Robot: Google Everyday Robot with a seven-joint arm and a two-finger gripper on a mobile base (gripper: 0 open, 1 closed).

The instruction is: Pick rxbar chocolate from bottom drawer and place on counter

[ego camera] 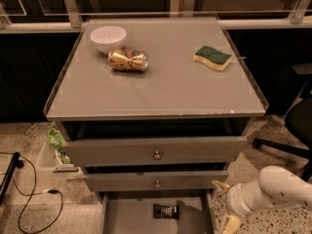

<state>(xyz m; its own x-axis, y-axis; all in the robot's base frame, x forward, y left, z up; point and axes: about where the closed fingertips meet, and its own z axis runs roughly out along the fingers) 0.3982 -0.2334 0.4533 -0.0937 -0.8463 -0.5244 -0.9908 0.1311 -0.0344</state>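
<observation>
The rxbar chocolate, a small black wrapper with white print, lies flat on the floor of the open bottom drawer, near its middle. My gripper is at the lower right, just outside the drawer's right side, to the right of the bar and apart from it. Its two cream fingers are spread open and hold nothing. The grey counter is the cabinet's top, above the drawers.
On the counter stand a white bowl, a gold can on its side, and a green-and-yellow sponge. Two knobbed drawers stick out slightly above the bottom one. Cables lie on the floor at left; a chair base is at right.
</observation>
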